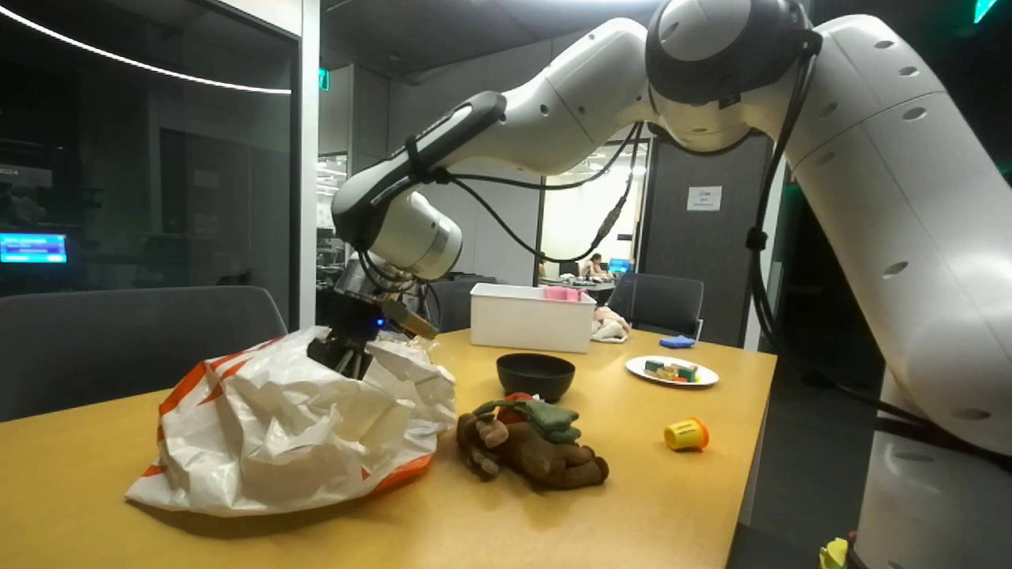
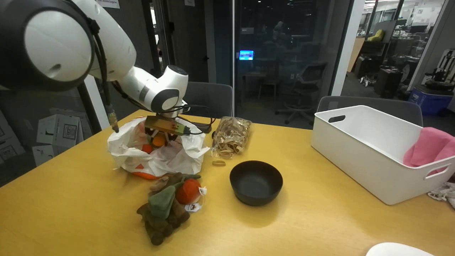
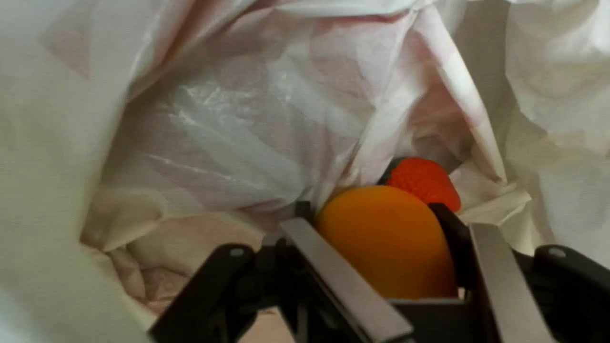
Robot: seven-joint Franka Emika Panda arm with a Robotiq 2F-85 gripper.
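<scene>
In the wrist view my gripper (image 3: 374, 212) is shut on a round orange fruit (image 3: 386, 247), a finger against each side of it. A red strawberry-like piece (image 3: 425, 183) lies just beyond the orange, by the right fingertip. Around them rise the crumpled walls of a white plastic bag (image 1: 292, 435) with orange-red markings. In an exterior view the gripper reaches down into this bag and its fingertips are hidden. Through the bag's mouth the orange (image 2: 159, 140) and the red piece (image 2: 147, 148) also show, below the wrist camera.
Beside the bag lies a brown plush toy (image 1: 545, 458). A black bowl (image 2: 256, 183), a clear bag of tan strips (image 2: 231, 137) and a white bin (image 2: 359, 160) with pink cloth stand near. A plate of small pieces (image 1: 672, 371) and a yellow cup (image 1: 685, 435) are farther off.
</scene>
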